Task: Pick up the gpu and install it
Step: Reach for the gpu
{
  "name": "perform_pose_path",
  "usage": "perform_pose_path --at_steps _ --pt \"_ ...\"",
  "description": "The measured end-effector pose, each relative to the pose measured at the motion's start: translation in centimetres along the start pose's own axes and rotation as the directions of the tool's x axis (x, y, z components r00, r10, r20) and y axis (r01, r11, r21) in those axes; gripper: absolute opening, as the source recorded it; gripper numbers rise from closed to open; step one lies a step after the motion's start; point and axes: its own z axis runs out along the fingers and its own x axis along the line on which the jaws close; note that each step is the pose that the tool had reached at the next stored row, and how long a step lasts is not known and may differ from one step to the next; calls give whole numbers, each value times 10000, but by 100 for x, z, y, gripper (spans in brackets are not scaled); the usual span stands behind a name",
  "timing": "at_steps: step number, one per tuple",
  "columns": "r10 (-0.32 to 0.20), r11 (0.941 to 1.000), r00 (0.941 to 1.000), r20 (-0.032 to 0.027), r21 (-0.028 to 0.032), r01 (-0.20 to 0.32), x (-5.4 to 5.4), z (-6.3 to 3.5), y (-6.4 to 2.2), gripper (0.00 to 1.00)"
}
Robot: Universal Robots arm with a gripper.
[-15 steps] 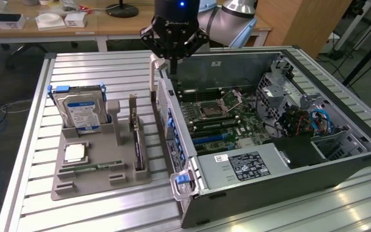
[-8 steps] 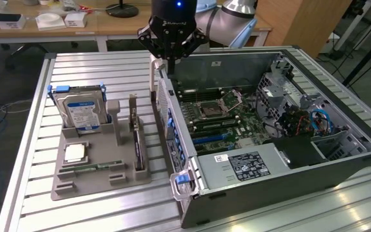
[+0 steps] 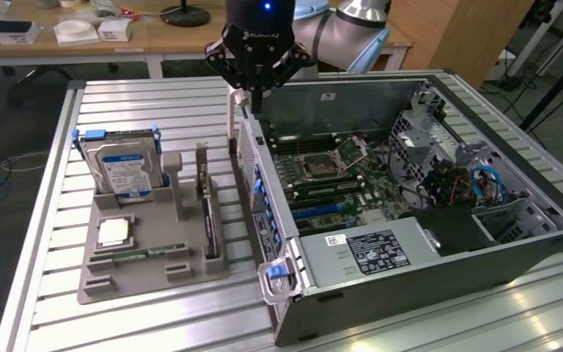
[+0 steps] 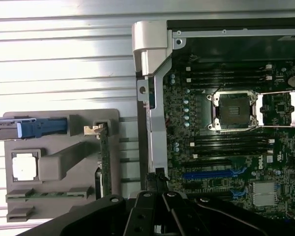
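Gpu (image 3: 209, 216) is stood on edge in the grey tray (image 3: 100, 286), beside the drive (image 3: 125, 176); the tool (image 3: 250, 103) is held shut above the open case's (image 3: 438, 282) tray-side wall.

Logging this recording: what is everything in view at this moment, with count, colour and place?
table: one, silvery slats, under everything
tray: one, grey, to the exterior view's left of the case
hard drive: one, silver with blue label, upright in tray
gpu: one, black with pale bracket, on edge in the tray slot nearest the case
processor chip: one, silvery, flat in tray
memory stick: one, green, flat in tray
computer case: one, black, open
motherboard: one, green, inside case
end effector: one, black, shut, above the case wall nearest the tray
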Motion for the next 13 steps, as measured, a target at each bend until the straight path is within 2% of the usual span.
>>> perform_pose_path --at_steps 13 --pt "0 10000 10000 -9 1 0 96 0 -8 11"
